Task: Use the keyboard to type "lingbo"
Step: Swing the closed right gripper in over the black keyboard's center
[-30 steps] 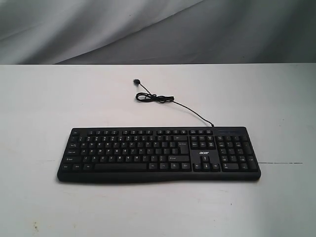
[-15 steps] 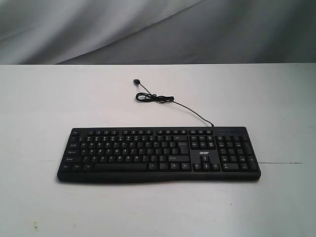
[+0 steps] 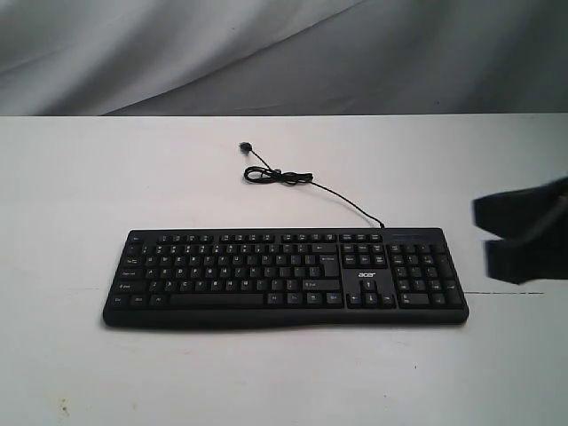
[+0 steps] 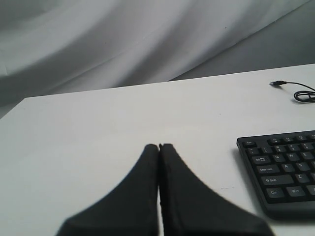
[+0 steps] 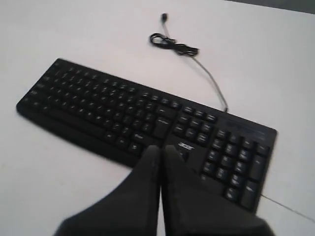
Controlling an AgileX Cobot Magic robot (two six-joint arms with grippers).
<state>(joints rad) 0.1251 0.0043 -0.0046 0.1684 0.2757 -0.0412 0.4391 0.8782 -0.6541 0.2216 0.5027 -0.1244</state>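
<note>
The black keyboard (image 3: 284,277) lies flat across the middle of the white table, with its number pad on the right and its thin cable (image 3: 284,177) coiled behind it. My right gripper (image 3: 482,238) comes in blurred from the right edge, just beyond the number pad. In the right wrist view this gripper (image 5: 161,147) is shut on nothing, its tips over the keyboard (image 5: 123,113) near the logo. My left gripper (image 4: 159,146) is also shut and holds nothing. It hangs over bare table beside the keyboard's (image 4: 285,167) left end and does not show in the exterior view.
The white table (image 3: 89,177) extends around the keyboard on all sides. The cable's plug (image 3: 243,147) lies loose behind the keyboard. A grey cloth backdrop (image 3: 266,53) hangs beyond the table's far edge.
My right gripper has come into the exterior view from the right edge; earlier no arm showed there. The keyboard and cable have not moved.
</note>
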